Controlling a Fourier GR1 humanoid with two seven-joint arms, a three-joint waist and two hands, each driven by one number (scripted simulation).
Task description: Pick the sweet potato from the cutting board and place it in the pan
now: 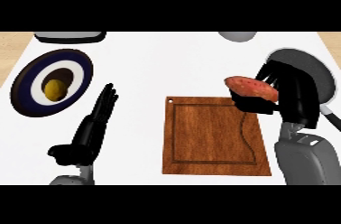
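While carried above the far right corner of the cutting board [213, 137], sweet potato [251, 88] held in the right hand [290, 94], fingers curled round its right end, reddish body jutting left, clear of the wood. Pan [321, 72] just right of the board's far corner, grey and round, largely hidden behind the hand and forearm; handle [332, 117] running toward the near edge. Left hand [100, 112] left of the board, fingers straight and pressed together, pointing up, resting, touching nothing. Dark plate [30, 85] farther left of the board, bearing a yellow fruit [54, 88].

Step in hand, by judgement: transfer from board to pan. For a clean placement: carry rightward until fully over the pan's bowl, not its rim; lower before uncurling the fingers; keep the long axis within the pan's width; avoid knocking the handle. Likely risk: release too near the rim, letting the tuber roll back toward the board.
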